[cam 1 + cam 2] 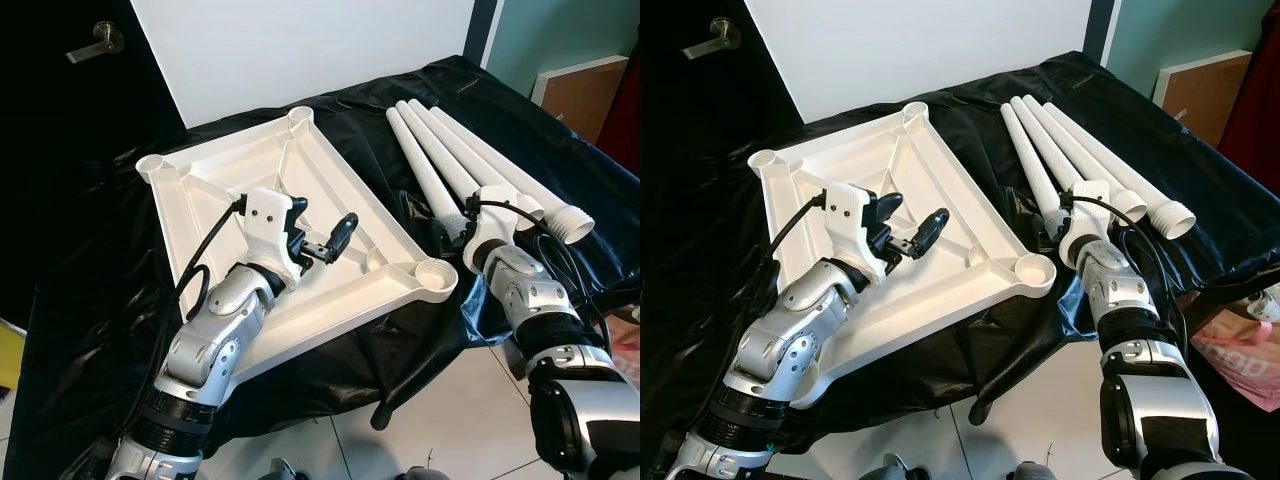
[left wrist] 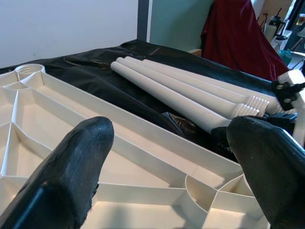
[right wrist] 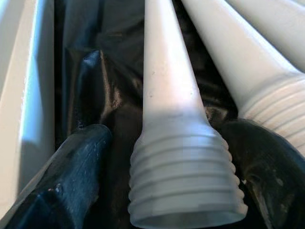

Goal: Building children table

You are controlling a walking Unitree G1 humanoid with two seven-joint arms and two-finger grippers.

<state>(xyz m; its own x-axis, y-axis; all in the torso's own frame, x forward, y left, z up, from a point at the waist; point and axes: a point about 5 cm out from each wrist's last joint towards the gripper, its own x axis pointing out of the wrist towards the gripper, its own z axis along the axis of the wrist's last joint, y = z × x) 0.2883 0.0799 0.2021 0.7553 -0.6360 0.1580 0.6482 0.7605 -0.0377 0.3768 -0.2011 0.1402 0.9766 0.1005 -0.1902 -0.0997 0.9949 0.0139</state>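
Note:
The white plastic tabletop (image 1: pixel 215 190) lies upside down on a black-draped table, its ribs and round corner sockets (image 1: pixel 437 272) facing up. To its right, several white legs (image 1: pixel 470 150) lie side by side with their threaded ends toward me. My left gripper (image 1: pixel 320 220) hovers over the middle of the tabletop, open and holding nothing; its black fingertips (image 2: pixel 81 143) stand wide apart. My right gripper (image 3: pixel 176 157) is at the threaded end of the leg nearest the tabletop (image 3: pixel 171 95), open, with one finger (image 3: pixel 62 176) on each side of it and a gap still showing.
The black cloth (image 1: pixel 90 300) covers the whole table and hangs over its front edge onto pale floor tiles (image 1: pixel 440 420). A dark door with a lever handle (image 1: pixel 100 40) is at the back left. A brown board (image 1: pixel 585 95) leans at the back right.

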